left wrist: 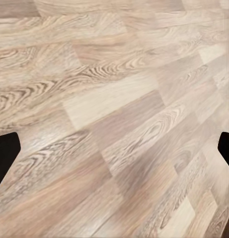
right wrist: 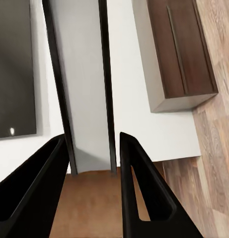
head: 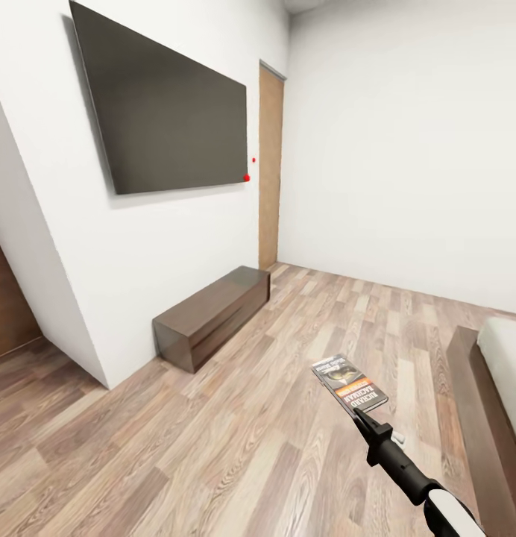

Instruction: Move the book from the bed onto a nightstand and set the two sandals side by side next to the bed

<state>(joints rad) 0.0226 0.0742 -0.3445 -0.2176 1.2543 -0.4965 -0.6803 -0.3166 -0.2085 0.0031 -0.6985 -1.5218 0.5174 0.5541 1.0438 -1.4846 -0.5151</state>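
A bedroom with white walls and a wood-plank floor [head: 213, 447]. A large dark television [head: 165, 104] hangs above a low brown cabinet [head: 213, 313]. The bed [head: 496, 403] edges in at right. The right gripper [head: 360, 412] is clamped on the book [head: 349, 382], held over the floor. The left gripper [left wrist: 114, 151] seems spread wide, only its finger edges visible.

The small thin paperback book with a pale grey cover and an orange band [head: 350, 382], seen in the head view, carries dark lettering in two lines that appears to read "RICHARD BACHMAN", turned towards the camera; the smaller print above the band is too blurred to read
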